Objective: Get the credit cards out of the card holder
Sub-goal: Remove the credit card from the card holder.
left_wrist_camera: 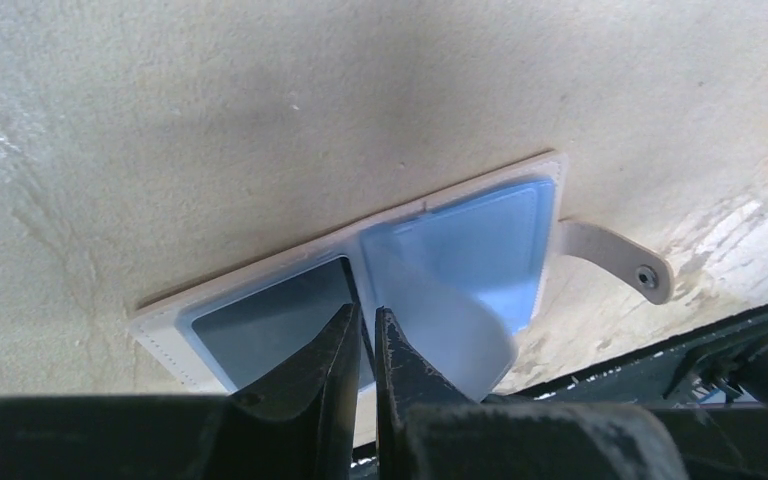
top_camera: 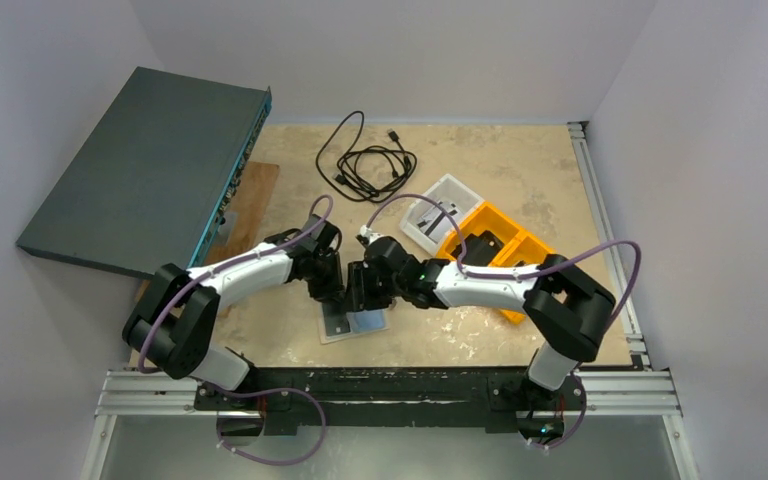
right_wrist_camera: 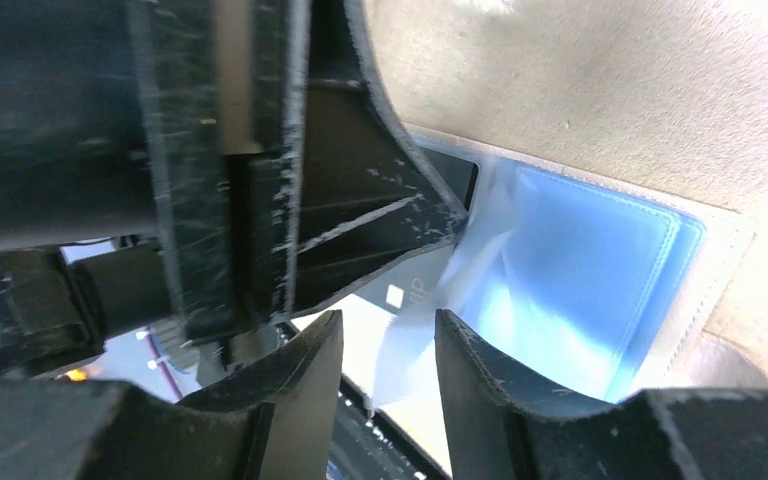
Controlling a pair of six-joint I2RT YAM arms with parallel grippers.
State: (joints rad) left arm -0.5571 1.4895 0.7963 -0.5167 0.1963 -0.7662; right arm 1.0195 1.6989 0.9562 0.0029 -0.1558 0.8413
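Note:
The card holder (top_camera: pixel 372 323) lies open and flat near the table's front edge, cream-rimmed (left_wrist_camera: pixel 260 275) with a blue-grey inside and its closure tab (left_wrist_camera: pixel 620 258) stretched out. A dark card (right_wrist_camera: pixel 400 285) sits in one half. From the light blue half (right_wrist_camera: pixel 590 270) a pale, bendy sheet (left_wrist_camera: pixel 450 325) curls up; I cannot tell whether it is a card or a pocket flap. My left gripper (left_wrist_camera: pixel 365 318) is shut, its tips pressed on the middle fold (top_camera: pixel 332 298). My right gripper (right_wrist_camera: pixel 388 320) is open around the pale sheet without touching it, facing the left one (top_camera: pixel 360 290).
An orange bin (top_camera: pixel 495 250) and a white tray (top_camera: pixel 440 210) stand behind the right arm. A black cable (top_camera: pixel 370 160) lies coiled at the back. A dark flat box (top_camera: pixel 150 165) leans at the left over a wooden board (top_camera: pixel 255 200). Metal rails (top_camera: pixel 390 385) border the front.

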